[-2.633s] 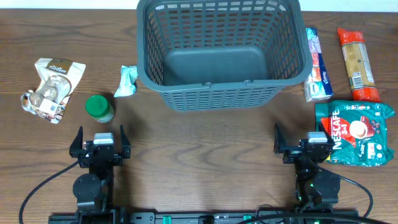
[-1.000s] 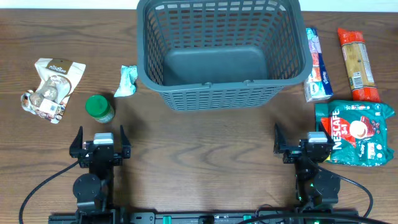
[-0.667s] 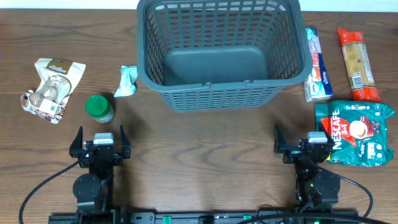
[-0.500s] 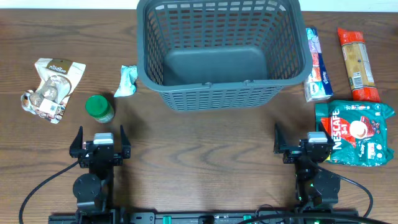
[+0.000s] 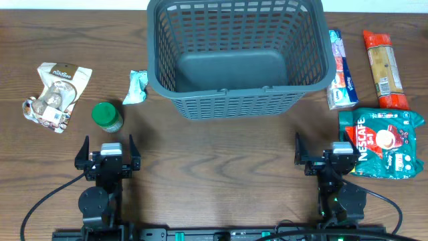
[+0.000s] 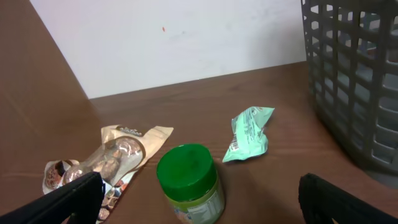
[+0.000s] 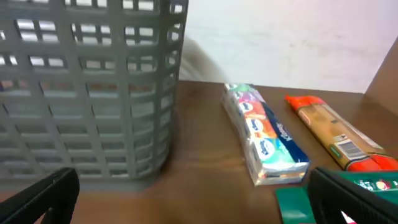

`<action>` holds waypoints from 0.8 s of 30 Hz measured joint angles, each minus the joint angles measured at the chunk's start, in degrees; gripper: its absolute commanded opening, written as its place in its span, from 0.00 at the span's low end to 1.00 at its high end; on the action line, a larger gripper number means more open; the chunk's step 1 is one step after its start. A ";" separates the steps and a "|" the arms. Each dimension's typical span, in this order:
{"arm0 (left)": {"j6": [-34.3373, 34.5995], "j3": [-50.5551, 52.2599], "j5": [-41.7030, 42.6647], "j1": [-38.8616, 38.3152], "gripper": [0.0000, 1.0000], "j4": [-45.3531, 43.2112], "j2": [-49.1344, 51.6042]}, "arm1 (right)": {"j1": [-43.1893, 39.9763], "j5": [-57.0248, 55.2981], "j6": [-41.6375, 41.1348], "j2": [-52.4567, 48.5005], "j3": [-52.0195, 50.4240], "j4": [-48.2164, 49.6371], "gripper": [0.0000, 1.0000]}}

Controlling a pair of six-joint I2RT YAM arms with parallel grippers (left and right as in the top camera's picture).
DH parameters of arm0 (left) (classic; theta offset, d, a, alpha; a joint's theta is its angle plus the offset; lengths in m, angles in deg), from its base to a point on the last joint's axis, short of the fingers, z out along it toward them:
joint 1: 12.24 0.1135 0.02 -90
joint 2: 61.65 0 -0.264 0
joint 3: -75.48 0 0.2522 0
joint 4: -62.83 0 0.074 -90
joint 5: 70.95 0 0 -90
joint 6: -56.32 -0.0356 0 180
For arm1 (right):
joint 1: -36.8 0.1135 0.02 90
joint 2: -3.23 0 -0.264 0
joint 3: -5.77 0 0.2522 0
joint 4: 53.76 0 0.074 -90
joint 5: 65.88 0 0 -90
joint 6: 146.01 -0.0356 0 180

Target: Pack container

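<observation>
Grey rectangular plastic basket [image 5: 237,100] with lattice-slotted sides stands well ahead of both pairs of jaws, forward and to the right of the left gripper [image 5: 108,142] and forward and to the left of the right gripper [image 5: 323,144]. Its solid base is bare. Both grippers rest low at the near edge of the brown wooden table [image 5: 214,174], jaws spread wide and holding nothing. In each wrist view the dark fingers [image 6: 348,199] sit at the two bottom corners.

Just ahead of the left jaws stands a small jar with a green lid [image 5: 107,116]. Beyond it, close to the basket's left wall, lies a pale green sachet [image 5: 137,87]. A beige snack pouch [image 5: 57,94] lies forward and to the left.

Ahead of the right jaws, beside the basket's right wall, lies a long pack of tissues [image 5: 341,70], with an orange-ended packet [image 5: 384,60] further right. A green Nescafe bag [image 5: 384,142] lies right against the outer right finger; whether they touch I cannot tell.

Each wrist view shows only a slice of the basket's wall [image 6: 354,81]. The jar's label is cut off at the bottom of the left wrist view, and only a corner of the green bag shows in the right one.
</observation>
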 measured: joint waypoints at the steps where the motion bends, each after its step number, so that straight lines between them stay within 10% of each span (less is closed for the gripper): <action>1: -0.02 0.00 0.00 0.00 0.99 0.00 0.00 | 0.00 0.00 -0.98 0.00 0.00 0.26 0.99; 12: 0.00 0.00 0.00 0.00 0.99 0.00 0.00 | -0.50 -5.95 -6.27 -5.03 9.35 -8.52 0.99; 24: -0.02 0.00 0.15 0.00 0.99 0.02 -0.02 | -9.05 -9.33 -5.11 -41.81 62.01 -39.32 0.99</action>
